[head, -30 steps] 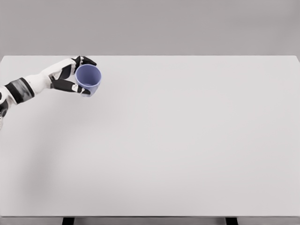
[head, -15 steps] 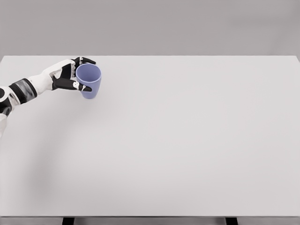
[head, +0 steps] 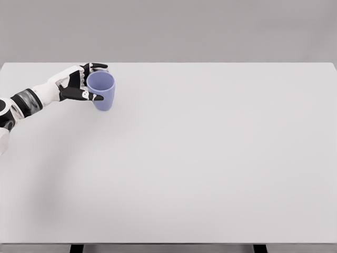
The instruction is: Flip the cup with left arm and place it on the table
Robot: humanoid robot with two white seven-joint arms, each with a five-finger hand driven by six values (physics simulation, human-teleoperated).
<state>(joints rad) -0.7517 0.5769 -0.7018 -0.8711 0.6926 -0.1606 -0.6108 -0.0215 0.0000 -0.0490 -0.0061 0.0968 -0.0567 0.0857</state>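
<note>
A blue-violet cup (head: 102,90) stands nearly upright at the far left of the white table (head: 200,158), mouth up, its base at or just above the tabletop. My left hand (head: 87,81) reaches in from the left edge and is wrapped around the cup's left side, thumb in front and fingers behind the rim. The right arm does not show.
The table's back edge (head: 168,63) runs just behind the hand and cup. A plain grey wall fills the background.
The cup has rotated from tilted, mouth toward the camera, to nearly upright in my left hand, and shifted slightly down and right.
</note>
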